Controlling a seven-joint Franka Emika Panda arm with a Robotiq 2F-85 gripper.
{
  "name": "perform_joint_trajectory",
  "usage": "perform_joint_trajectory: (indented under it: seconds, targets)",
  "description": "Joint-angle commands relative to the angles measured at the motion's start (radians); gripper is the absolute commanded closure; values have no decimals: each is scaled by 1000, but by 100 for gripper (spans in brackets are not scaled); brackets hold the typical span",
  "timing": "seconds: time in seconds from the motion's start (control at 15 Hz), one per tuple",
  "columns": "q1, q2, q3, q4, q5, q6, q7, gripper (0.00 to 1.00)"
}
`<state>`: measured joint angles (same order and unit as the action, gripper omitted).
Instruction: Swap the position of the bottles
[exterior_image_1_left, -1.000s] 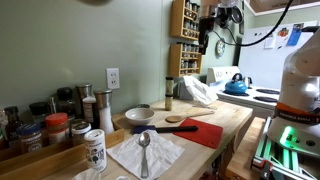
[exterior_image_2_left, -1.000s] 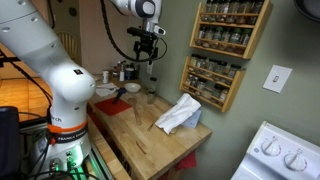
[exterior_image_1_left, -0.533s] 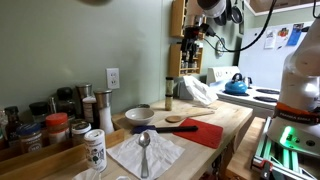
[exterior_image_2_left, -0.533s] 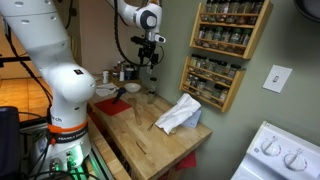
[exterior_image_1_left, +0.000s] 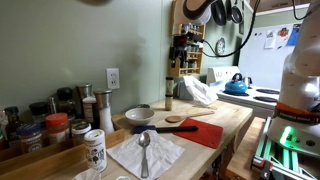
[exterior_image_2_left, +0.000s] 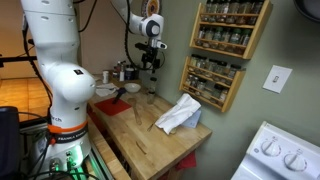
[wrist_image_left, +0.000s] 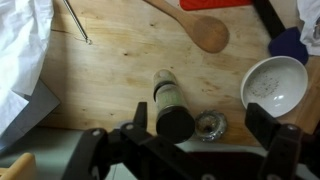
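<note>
gripper (exterior_image_1_left: 181, 47): way up above the counter (wrist_image_left: 110, 60), jaws spread wide, nothing in them
bottle (wrist_image_left: 168, 102): dark cap, upright on the wood close to the wall, straight under the wrist cam
shiny round top (wrist_image_left: 211, 125): just beside the bottle, can't tell what it is
white bowl (wrist_image_left: 273, 82): near, past that shiny top
white cloth (wrist_image_left: 20, 60): opposite side, well apart
wooden spoon (wrist_image_left: 205, 32): well apart, bare wood between
</note>
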<state>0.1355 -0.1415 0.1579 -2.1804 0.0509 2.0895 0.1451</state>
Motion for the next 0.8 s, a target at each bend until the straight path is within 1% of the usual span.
perform_joint_trajectory:
  seconds: [0.0, 0.27, 0.73]
  targets:
    - [3, 93, 13, 62, -55, 17, 45, 0]
    - [9, 155, 10, 94, -83, 35, 60, 0]
    - [15, 222, 0, 100, -115, 99, 80, 0]
